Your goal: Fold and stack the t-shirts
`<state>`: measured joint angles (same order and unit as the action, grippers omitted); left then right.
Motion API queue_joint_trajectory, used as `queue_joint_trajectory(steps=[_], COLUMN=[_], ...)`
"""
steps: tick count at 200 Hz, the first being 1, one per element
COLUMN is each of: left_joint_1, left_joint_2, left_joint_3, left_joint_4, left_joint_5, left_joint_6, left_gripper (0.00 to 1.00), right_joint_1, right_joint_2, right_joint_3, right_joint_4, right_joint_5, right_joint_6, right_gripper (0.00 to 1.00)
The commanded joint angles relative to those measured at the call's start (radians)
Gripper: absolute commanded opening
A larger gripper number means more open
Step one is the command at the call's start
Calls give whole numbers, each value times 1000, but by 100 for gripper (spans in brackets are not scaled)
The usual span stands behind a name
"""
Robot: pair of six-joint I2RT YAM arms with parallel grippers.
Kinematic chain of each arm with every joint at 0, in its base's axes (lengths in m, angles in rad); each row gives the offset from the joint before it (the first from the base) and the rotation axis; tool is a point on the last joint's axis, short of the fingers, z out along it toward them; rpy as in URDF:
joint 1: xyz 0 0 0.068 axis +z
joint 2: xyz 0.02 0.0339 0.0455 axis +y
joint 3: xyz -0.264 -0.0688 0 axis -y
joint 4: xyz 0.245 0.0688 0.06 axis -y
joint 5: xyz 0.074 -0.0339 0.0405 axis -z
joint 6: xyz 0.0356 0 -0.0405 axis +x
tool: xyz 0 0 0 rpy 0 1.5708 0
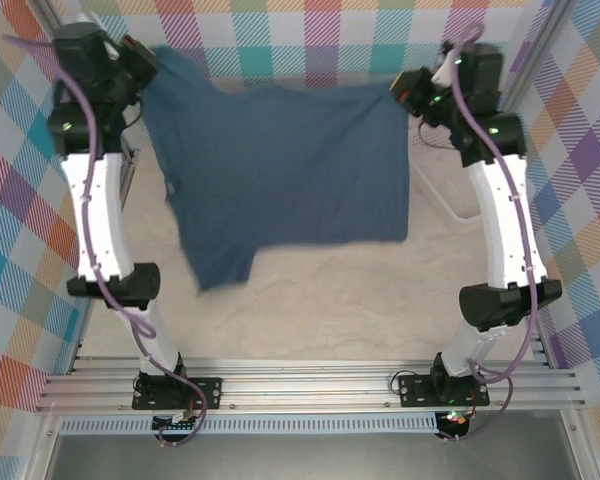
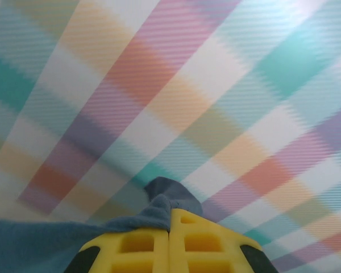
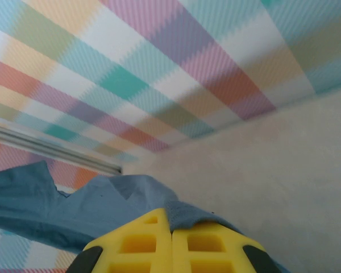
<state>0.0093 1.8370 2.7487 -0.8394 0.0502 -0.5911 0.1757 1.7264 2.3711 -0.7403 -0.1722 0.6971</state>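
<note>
The slate-blue t-shirt hangs stretched between my two grippers above the table, its lower part and one sleeve drooping toward the near left. My left gripper is shut on the shirt's far left corner; in the left wrist view the yellow fingers pinch a fold of the t-shirt. My right gripper is shut on the far right corner; in the right wrist view the yellow fingers clamp the t-shirt, which drapes off to the left.
Checked walls close in the back and both sides. The pale table surface lies open below the shirt. A white curved object sits on the table by the right arm. An aluminium rail runs along the near edge.
</note>
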Motion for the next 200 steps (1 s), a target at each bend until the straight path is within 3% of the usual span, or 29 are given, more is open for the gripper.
queue_joint_trajectory(steps=[1, 21, 38, 78, 102, 130, 160, 200], left_joint_1=[17, 17, 6, -17, -43, -184, -299, -333], left_joint_2=[-161, -218, -313, -736, -933, -1102, -1294, -1457], left_joint_3=[33, -10, -173, -1133, -1680, -2135, -2365, -2420], left_joint_4=[191, 157, 81, 104, 155, 202, 147, 7], left_joint_5=[42, 105, 154, 99, 171, 149, 93, 65], left_joint_6=[0, -35, -54, -129, -258, -444, -626, -710], left_gripper=[0, 0, 0, 0, 0, 0, 0, 0], right_joint_1=[-48, -71, -71, -45, -3, 18, 28, 45], right_joint_2=[-21, -38, -63, -202, -239, -147, 6, -57], right_joint_3=[92, 62, -53, -660, -1042, -1281, -1307, -1340], right_joint_4=[7, 7, 13, 183, 269, 290, 181, 12], right_joint_5=[-27, -69, -124, -252, -248, -205, -145, 87], right_joint_6=[38, 59, 57, 83, 99, 64, 22, 43], right_gripper=[0, 0, 0, 0, 0, 0, 0, 0])
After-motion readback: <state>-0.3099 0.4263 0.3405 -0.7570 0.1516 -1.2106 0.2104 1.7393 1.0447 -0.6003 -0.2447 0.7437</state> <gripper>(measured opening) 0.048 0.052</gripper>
